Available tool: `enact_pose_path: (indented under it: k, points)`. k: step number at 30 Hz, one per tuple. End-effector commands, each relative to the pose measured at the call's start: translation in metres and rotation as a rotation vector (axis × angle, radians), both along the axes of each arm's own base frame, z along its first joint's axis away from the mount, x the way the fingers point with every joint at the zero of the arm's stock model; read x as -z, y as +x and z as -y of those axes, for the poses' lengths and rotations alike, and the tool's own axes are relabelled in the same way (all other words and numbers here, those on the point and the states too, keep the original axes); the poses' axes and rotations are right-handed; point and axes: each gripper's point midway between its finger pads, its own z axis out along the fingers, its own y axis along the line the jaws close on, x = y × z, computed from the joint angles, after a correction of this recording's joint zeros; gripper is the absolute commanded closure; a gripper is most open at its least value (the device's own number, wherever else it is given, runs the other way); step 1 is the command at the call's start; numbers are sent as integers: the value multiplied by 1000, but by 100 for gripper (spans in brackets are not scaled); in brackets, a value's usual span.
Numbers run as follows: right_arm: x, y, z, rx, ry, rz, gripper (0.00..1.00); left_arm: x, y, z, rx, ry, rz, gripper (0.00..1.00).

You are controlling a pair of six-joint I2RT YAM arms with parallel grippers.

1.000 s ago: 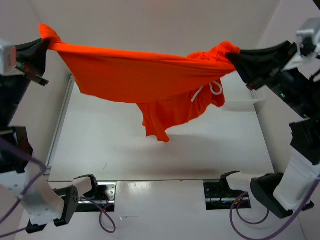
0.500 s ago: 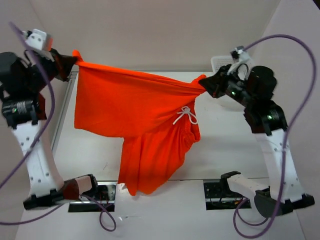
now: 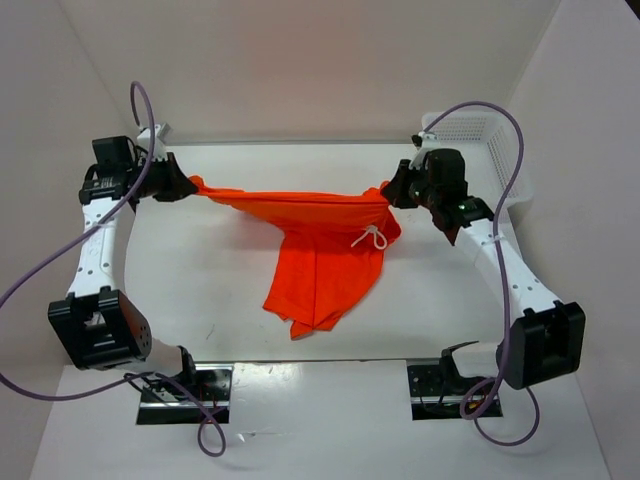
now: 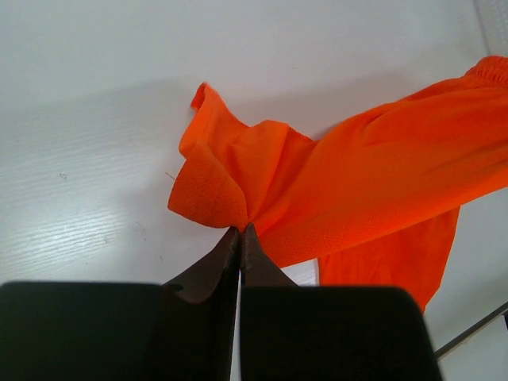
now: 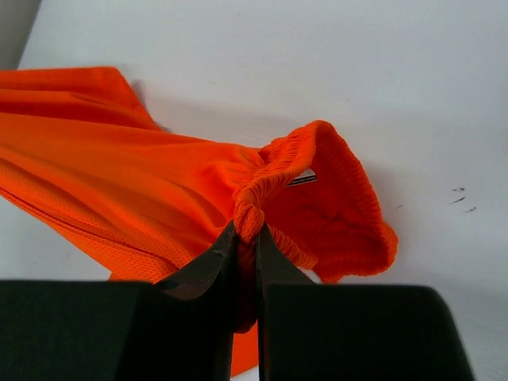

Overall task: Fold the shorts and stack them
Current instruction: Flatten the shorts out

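Near the far edge of the bench (image 3: pixel 200 290), the shorts (image 3: pixel 320 270) stretch left to right between both arms. The left end effector (image 3: pixel 192 187) is clamped on one corner and the right end effector (image 3: pixel 392 193) on the waistband, while a loose leg drapes toward the near edge.

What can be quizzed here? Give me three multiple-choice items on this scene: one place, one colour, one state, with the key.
1. Where does the white basket stand?
A. near left
B. far right
C. centre

2. What colour is the drawstring of the shorts?
A. black
B. orange
C. white

3. How are the shorts held?
A. pinched at both ends, by the left fingers and the right fingers
B. by one arm only
C. released, folded flat

Key: 1 B, the top view shows it at far right. 2 C, the white cord stands out on orange. 3 A, each wrist view shows fingers closed on fabric.
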Motion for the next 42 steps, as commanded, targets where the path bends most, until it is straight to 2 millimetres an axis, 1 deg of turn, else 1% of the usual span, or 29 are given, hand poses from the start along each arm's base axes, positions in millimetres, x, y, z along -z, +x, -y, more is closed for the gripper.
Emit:
enact_pose_path:
  k: [1, 2, 5, 7, 9, 10, 11, 12, 13, 14, 15, 16, 19, 20, 21, 23, 24, 25, 27, 28, 30, 32, 33, 35, 37, 39, 40, 41, 42]
  points:
    - [-6, 27, 18, 106, -9, 112, 100, 5, 27, -21, -42, 75, 49, 100]
    - [-11, 31, 20, 117, -8, 135, 100, 10, 34, -23, -42, 72, 37, 100]
    - [7, 41, 26, 161, -33, 114, 100, 21, 47, -16, -17, 65, 9, 100]
    - [0, 52, 28, 185, -37, 135, 100, 19, 55, -7, 6, 66, 16, 100]
    - [9, 66, 29, 203, -50, 119, 100, 25, 64, -3, 20, 63, 3, 100]
    - [-3, 75, 27, 204, -43, 141, 100, 23, 75, -5, 20, 65, 12, 100]
    - [10, 87, 29, 229, -63, 116, 100, 21, 81, -7, 20, 67, 19, 100]
    - [-4, 100, 30, 248, -61, 145, 100, 15, 89, -8, 19, 71, 40, 100]
    - [-5, 109, 31, 266, -68, 148, 100, 24, 101, -12, 12, 75, 24, 100]
    - [17, 123, 35, 300, -100, 106, 100, 5, 117, -20, -12, 103, 75, 100]
    - [4, 136, 36, 320, -100, 127, 100, 1, 127, -24, -21, 112, 88, 100]
    - [6, 145, 38, 339, -111, 122, 100, 16, 140, -27, -20, 108, 66, 100]
    - [23, 176, 39, 385, -139, 82, 100, 17, 177, -19, -16, 137, 93, 100]
    - [28, 182, 39, 402, -131, 70, 100, 20, 186, -5, -5, 152, 95, 100]
    - [34, 196, 40, 432, -130, 64, 96, 25, 193, 1, 2, 157, 94, 100]
    - [40, 207, 42, 463, -135, 55, 79, 48, 209, 9, 9, 168, 70, 100]
    - [29, 216, 45, 487, -135, 79, 70, 56, 214, 9, -8, 188, 59, 99]
    - [45, 224, 46, 502, -152, 62, 49, 75, 220, 12, -9, 198, 30, 98]
    - [34, 238, 48, 531, -148, 97, 30, 82, 230, 0, -64, 241, 25, 92]
    - [48, 245, 51, 552, -166, 84, 19, 95, 233, -4, -78, 253, 6, 84]
    - [35, 255, 51, 565, -153, 117, 11, 93, 239, -6, -88, 260, 18, 42]
    - [36, 257, 54, 566, -185, 123, 8, 93, 241, -3, -74, 249, 23, 18]
    - [23, 256, 54, 563, -186, 146, 8, 93, 241, 0, -61, 238, 25, 3]
    - [2, 246, 51, 512, -199, 175, 8, 68, 233, 17, -13, 212, 55, 0]
    - [15, 228, 52, 460, -248, 136, 8, 40, 215, 46, 38, 204, 64, 0]
    - [30, 197, 53, 370, -327, 92, 8, 41, 176, 76, 109, 188, -17, 3]
    - [38, 185, 55, 340, -358, 70, 8, 49, 153, 107, 189, 165, -63, 5]
    - [56, 163, 55, 267, -408, 37, 8, 60, 131, 123, 236, 152, -124, 7]
    - [68, 151, 56, 232, -432, 2, 8, 89, 88, 134, 279, 146, -251, 9]
